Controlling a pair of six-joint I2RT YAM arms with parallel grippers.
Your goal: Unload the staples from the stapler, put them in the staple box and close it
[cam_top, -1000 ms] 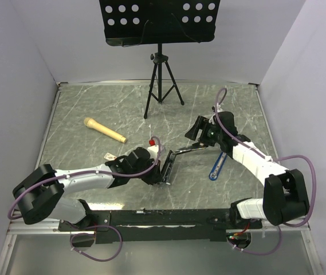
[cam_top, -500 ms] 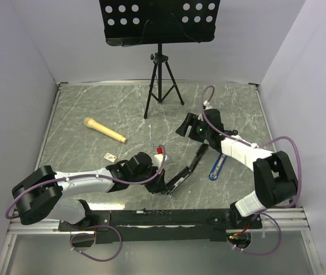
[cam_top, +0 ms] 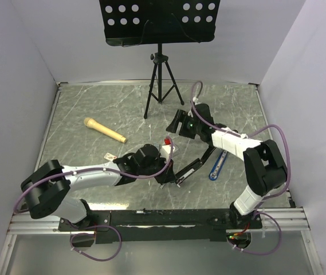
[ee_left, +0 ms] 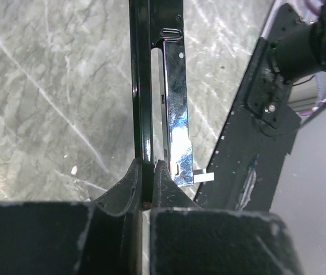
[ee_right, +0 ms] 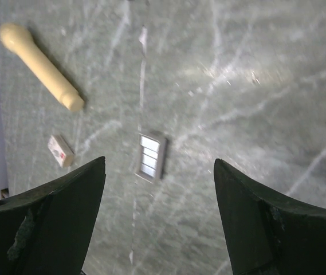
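Black stapler [cam_top: 190, 169] ×1, hinged open, middle of counter [cam_top: 94, 103] near my arms | left tool [ee_left: 145, 172] pinched shut on its black arm | right tool [cam_top: 177, 122] spread wide, empty, above counter | I count one wooden handle [cam_top: 104, 130], one blue stick [cam_top: 216, 166]

Left wrist cam: the stapler [ee_left: 141, 86] ran off the top edge, and its near end was buried between the left pincer [ee_left: 146, 172] fingers. Couldn't tell if any staples sat in the chrome rail [ee_left: 177, 114], too much glare. Right wrist cam was blurry. Both right pincer [ee_right: 158, 166] fingers got cropped at the bottom, and the little grey slab [ee_right: 151, 156] on the worktop [ee_right: 254, 86] was too smeared to identify.
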